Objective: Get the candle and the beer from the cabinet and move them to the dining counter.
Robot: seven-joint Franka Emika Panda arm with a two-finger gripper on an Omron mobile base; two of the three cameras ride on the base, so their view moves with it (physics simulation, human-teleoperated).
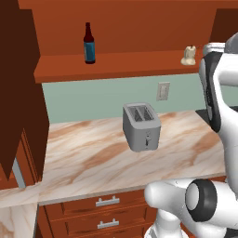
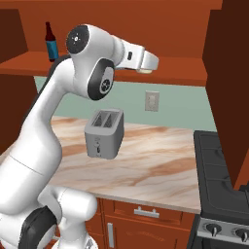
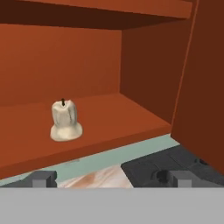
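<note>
Hand view: the candle [image 3: 66, 121] stands upright on the lower shelf [image 3: 109, 127] of the open cabinet [image 3: 144, 83], ahead of the hand [image 3: 111, 179] and off to the left of the line between its fingertips [image 3: 43, 178], clear of both.
Candle to hand: apart, with bare shelf and the shelf's front edge between them; the candle sits higher in this view than the tips.
Hand: the two grey tips stand wide apart at the bottom of the hand view, with nothing between them and nothing touching them.
Candle, left base view: the candle [image 1: 188, 56] is at the right end of the shelf [image 1: 116, 65], just left of the white arm [image 1: 218, 93].
Beer: the beer [image 1: 89, 44] stands upright toward the left of the same shelf, well apart from the candle; in the right base view the beer [image 2: 50, 42] shows left of the arm [image 2: 92, 68].
Arm: in the right base view its forearm reaches right in front of the shelf [image 2: 175, 68]; the hand itself is hard to make out there.
Table: a marbled table [image 1: 93, 153] below the cabinet carries a grey toaster [image 1: 141, 126] with two slots.
Other: a wall outlet [image 1: 163, 91] above the table; a dark stove [image 2: 219, 185] at the table's right end; drawers [image 1: 104, 214] under it.
Count: one candle, one beer, one toaster.
</note>
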